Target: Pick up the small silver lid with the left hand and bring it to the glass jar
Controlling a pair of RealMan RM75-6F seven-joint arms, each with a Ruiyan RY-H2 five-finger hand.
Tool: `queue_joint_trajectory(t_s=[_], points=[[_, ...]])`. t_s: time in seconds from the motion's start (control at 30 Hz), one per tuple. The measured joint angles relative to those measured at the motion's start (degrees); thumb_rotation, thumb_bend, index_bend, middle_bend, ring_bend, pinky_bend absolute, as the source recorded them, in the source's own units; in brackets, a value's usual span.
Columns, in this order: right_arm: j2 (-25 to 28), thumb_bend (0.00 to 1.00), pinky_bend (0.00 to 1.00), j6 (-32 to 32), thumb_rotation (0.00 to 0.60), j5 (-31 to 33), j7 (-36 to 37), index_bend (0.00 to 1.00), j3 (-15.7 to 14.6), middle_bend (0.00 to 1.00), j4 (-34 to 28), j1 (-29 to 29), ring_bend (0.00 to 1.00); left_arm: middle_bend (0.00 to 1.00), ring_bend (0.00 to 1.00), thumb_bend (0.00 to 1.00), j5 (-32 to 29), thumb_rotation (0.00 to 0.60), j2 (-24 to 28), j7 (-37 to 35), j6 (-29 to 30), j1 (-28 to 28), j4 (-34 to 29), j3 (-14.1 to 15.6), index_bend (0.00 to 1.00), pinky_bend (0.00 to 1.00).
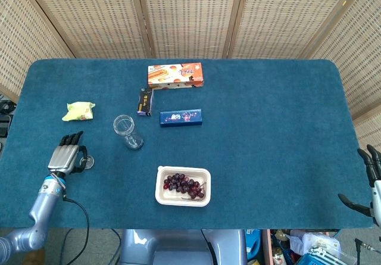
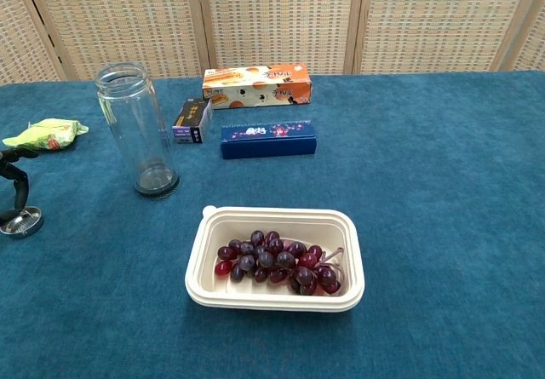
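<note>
The small silver lid (image 1: 88, 163) (image 2: 23, 224) lies flat on the blue cloth near the table's left front. My left hand (image 1: 68, 153) sits right beside it with its thumb and index finger curled at the lid; in the chest view one dark finger (image 2: 14, 188) comes down onto the lid's rim. Nothing shows the lid lifted. The empty glass jar (image 1: 127, 131) (image 2: 137, 129) stands upright to the right of the hand and further back. Beyond the table's right front edge hangs my right hand (image 1: 370, 184), fingers apart and holding nothing.
A white tray of dark grapes (image 1: 183, 186) (image 2: 274, 258) sits at the front middle. Behind the jar lie a blue box (image 1: 180, 117), a small dark box (image 1: 144, 101) and an orange box (image 1: 175, 74). A yellow-green packet (image 1: 78, 111) lies at the left.
</note>
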Motion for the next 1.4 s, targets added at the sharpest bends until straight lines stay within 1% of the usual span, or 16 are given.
queue_joint_trajectory(t_s=[0.27,0.5,0.6,0.7,0.8,0.83,0.9,1.03,1.23,1.33,1.4], points=[[0.0,0.00,0.00,-0.1,0.600,-0.2,-0.1,0.01,-0.1,0.00,-0.1,0.1,0.00,0.00,0.00,0.46,1.3,0.600,2.4,-1.1,2.1,0.4,-3.4,-0.2,0.61,0.00],[-0.1,0.00,0.00,-0.2,0.600,-0.4,-0.3,0.01,-0.2,0.00,-0.3,0.1,0.00,0.00,0.00,0.46,4.1,0.600,8.1,-2.7,5.8,1.1,-11.0,-1.3,0.61,0.00],[-0.2,0.00,0.00,-0.4,0.600,-0.4,-0.6,0.01,-0.3,0.00,-0.2,0.2,0.00,0.00,0.00,0.46,5.7,0.600,12.1,-2.8,7.4,1.2,-16.4,-2.1,0.61,0.00],[-0.2,0.00,0.00,-0.4,0.600,-0.1,-0.7,0.01,-0.2,0.00,-0.3,0.2,0.00,0.00,0.00,0.46,6.8,0.600,16.9,-2.6,8.4,0.8,-23.3,-3.5,0.61,0.00],[-0.3,0.00,0.00,-0.5,0.600,0.1,-0.6,0.01,-0.1,0.00,-0.2,0.3,0.00,0.00,0.00,0.46,6.9,0.600,22.2,-1.9,8.6,-0.3,-30.3,-5.8,0.61,0.00],[-0.3,0.00,0.00,-0.6,0.600,0.2,-0.6,0.01,-0.1,0.00,-0.2,0.3,0.00,0.00,0.00,0.46,6.3,0.600,24.2,-1.1,8.6,-1.1,-32.7,-6.9,0.61,0.00],[-0.3,0.00,0.00,-0.8,0.600,0.3,-0.7,0.01,-0.1,0.00,-0.1,0.4,0.00,0.00,0.00,0.46,4.6,0.600,26.3,0.7,8.3,-2.4,-35.2,-8.3,0.61,0.00],[-0.5,0.00,0.00,-1.2,0.600,0.5,-1.0,0.01,-0.2,0.00,0.0,0.6,0.00,0.00,0.00,0.46,-2.2,0.600,27.6,6.3,7.4,-6.6,-37.7,-10.4,0.61,0.00],[-0.4,0.00,0.00,-1.3,0.600,1.0,-0.7,0.01,0.1,0.00,0.2,0.6,0.00,0.00,0.00,0.46,-13.9,0.600,26.2,15.0,7.0,-13.3,-38.5,-11.9,0.61,0.00],[-0.4,0.00,0.00,-1.5,0.600,1.1,-0.5,0.01,0.1,0.00,0.3,0.6,0.00,0.00,0.00,0.46,-17.4,0.600,24.0,16.1,6.9,-16.1,-37.1,-12.0,0.61,0.00],[-0.4,0.00,0.00,-1.4,0.600,1.1,-0.5,0.01,0.1,0.00,0.4,0.6,0.00,0.00,0.00,0.46,-18.6,0.600,22.7,16.1,6.8,-17.1,-35.8,-11.8,0.61,0.00]])
